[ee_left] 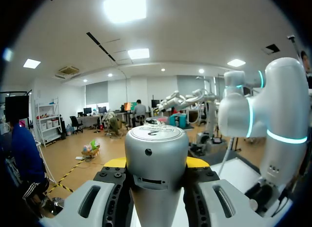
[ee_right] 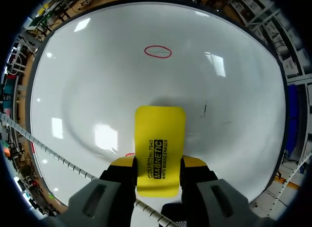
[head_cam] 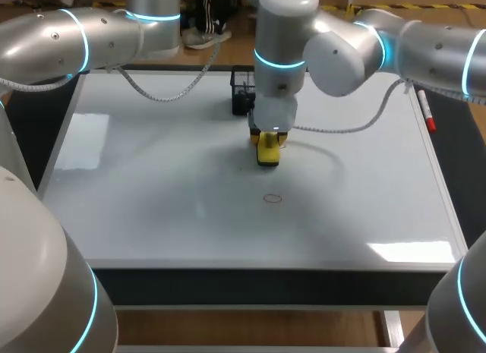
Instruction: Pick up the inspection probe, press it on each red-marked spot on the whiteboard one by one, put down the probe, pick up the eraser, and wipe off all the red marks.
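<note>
Eraser (ee_right: 160,149), likely light, stiff and slick-cased, is clamped by its long sides in the right gripper (ee_right: 158,162) at the whiteboard's (head_cam: 152,186) middle, a red ring (head_cam: 272,198) just nearer; keep that mid-body grip. Left gripper (ee_left: 156,162) seems clenched on the inspection probe (ee_left: 156,144)

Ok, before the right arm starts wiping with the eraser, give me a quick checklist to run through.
1. Eraser held by right gripper: ok, a finger on each side.
2. Red oval mark located: ok, ahead of the eraser.
3. Path to the oval: ok, bare whiteboard between.
4. Eraser touching the whiteboard: cannot tell.
5. Left arm out of the path: ok, at the far left corner.
6. Probe put down: no, still in the left gripper.
</note>
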